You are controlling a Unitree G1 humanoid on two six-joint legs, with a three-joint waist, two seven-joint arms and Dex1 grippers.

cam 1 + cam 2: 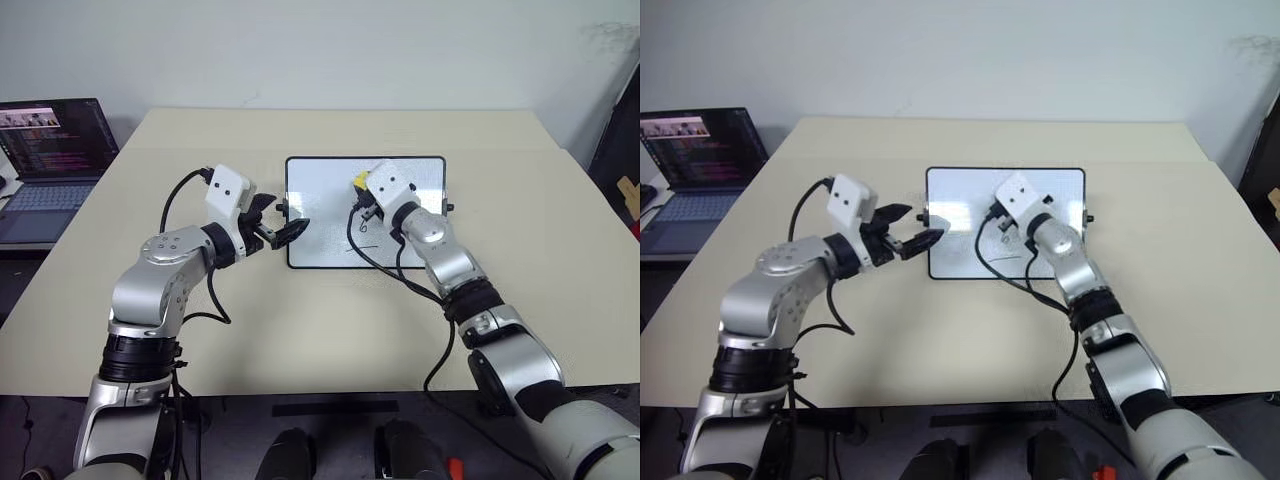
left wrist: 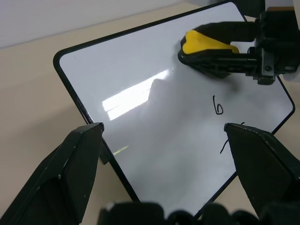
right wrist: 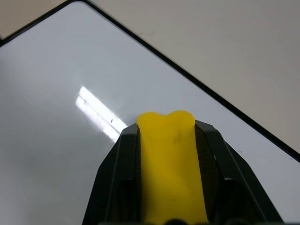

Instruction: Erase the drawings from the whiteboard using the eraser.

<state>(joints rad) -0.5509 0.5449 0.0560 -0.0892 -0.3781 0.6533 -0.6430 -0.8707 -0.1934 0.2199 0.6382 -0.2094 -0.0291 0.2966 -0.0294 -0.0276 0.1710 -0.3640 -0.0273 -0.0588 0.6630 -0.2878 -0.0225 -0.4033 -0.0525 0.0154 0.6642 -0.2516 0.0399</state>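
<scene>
The whiteboard (image 1: 322,190) lies flat on the middle of the table, black-framed and glossy. My right gripper (image 1: 360,185) is shut on the yellow eraser (image 2: 205,43), pressing it on the board's far middle part; the eraser (image 3: 170,154) sits squeezed between the two black fingers. Just nearer than the eraser are the drawings: a "6" (image 2: 217,106) and a short stroke (image 2: 228,141) below it. My left gripper (image 1: 284,222) stands open at the board's left edge, one finger (image 2: 70,173) over the table and the other (image 2: 262,161) over the board's near part.
An open laptop (image 1: 52,160) stands on a side desk at the far left. The beige table (image 1: 560,260) reaches well to the right of the board. Black cables (image 1: 375,262) from my right wrist trail across the board's near edge.
</scene>
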